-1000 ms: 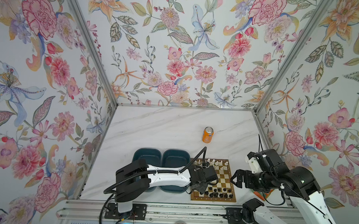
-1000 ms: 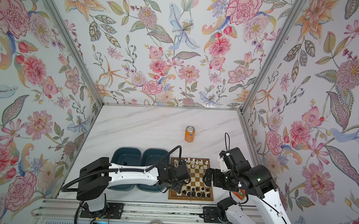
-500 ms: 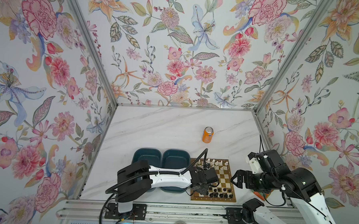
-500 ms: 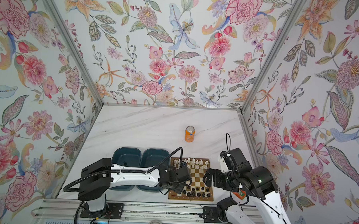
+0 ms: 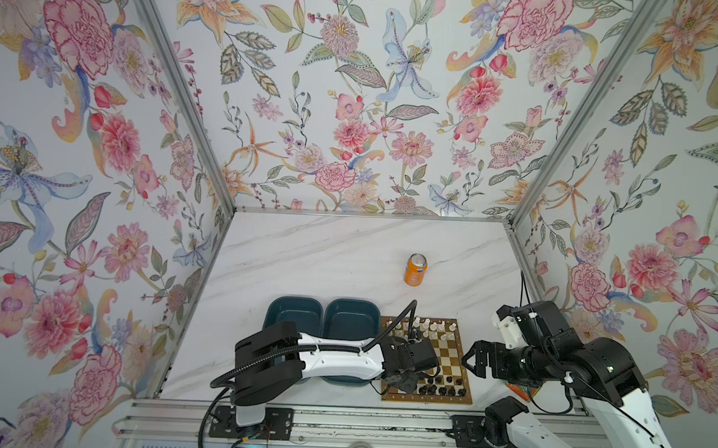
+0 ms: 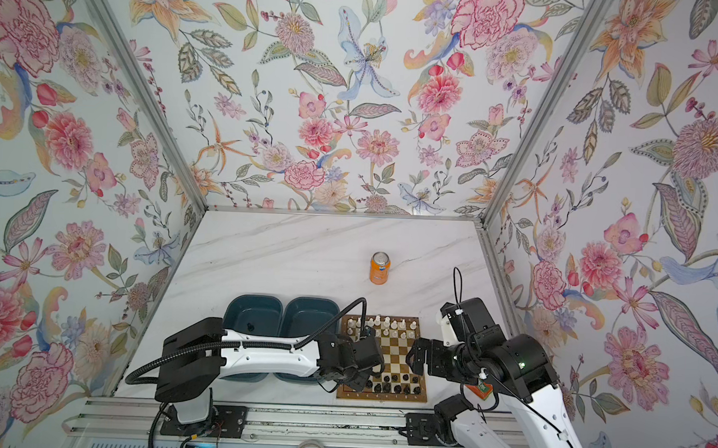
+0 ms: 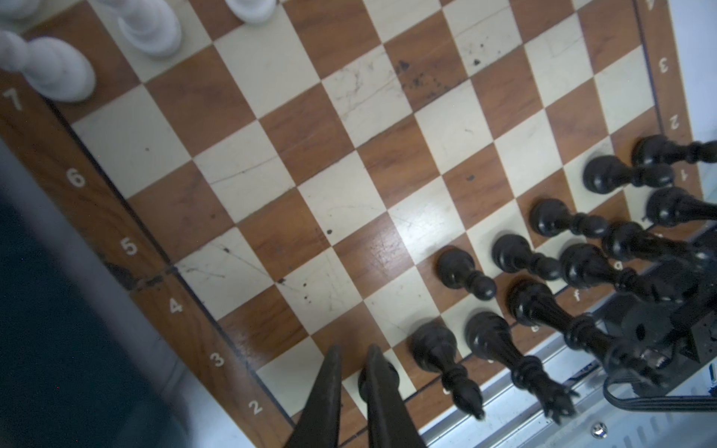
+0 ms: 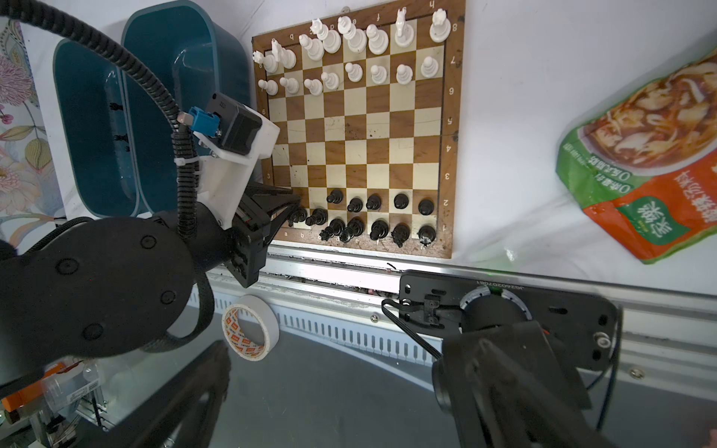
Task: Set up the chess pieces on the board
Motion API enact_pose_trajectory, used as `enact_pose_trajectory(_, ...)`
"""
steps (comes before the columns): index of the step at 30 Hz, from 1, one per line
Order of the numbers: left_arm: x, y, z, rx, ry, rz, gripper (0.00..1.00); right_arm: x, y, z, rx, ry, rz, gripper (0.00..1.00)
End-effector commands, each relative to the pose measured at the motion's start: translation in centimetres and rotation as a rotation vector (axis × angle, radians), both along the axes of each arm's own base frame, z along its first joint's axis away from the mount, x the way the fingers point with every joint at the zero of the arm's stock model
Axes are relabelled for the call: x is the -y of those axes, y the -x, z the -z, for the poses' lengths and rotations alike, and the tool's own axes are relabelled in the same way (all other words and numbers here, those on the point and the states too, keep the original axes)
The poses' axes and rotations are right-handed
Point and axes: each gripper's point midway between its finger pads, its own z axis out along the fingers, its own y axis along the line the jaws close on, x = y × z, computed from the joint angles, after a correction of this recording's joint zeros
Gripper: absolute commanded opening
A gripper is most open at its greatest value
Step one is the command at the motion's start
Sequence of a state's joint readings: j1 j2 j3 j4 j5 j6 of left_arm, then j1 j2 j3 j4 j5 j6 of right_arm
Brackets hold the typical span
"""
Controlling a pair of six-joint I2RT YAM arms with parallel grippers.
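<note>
Placement of black piece (image 8: 298, 214) on board (image 8: 372, 147): left gripper (image 7: 355, 349) closed to a slit at it, right gripper (image 5: 470, 361) open; next, upright release.

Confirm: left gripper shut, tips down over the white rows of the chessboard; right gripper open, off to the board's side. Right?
Wrong rows. The left gripper has its tips down among the black pieces at the chessboard near end, not the white pieces at the far end; the left wrist view shows it. The rest holds: it is shut, and the right gripper is open beside the board.
</note>
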State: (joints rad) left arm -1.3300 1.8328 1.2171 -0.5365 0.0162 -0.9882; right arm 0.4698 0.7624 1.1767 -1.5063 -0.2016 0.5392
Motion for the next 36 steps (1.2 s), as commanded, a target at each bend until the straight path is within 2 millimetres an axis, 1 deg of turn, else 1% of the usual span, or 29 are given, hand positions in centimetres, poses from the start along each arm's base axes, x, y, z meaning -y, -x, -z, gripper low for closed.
enact_pose_trajectory(1, -0.60, 0.69, 1.05, -0.010, -0.033, -0.001, 0.17, 0.23, 0.58, 0.30, -0.019, 0.000, 0.008, 0.99)
enact_pose_trajectory(13, -0.88, 0.98, 1.15, -0.019, -0.036, 0.001, 0.16, 0.36, 0.87, 0.44, -0.020, -0.005, 0.016, 0.99)
enact_pose_trajectory(31, -0.92, 1.19, 0.86, -0.020, -0.033, -0.003, 0.15, 0.37, 0.68, 0.59, -0.026, 0.007, 0.013, 0.99)
enact_pose_trajectory(36, -0.85, 0.65, 0.53, 0.001, -0.045, -0.005, 0.16, 0.40, 0.51, 0.56, -0.025, 0.014, 0.011, 0.99)
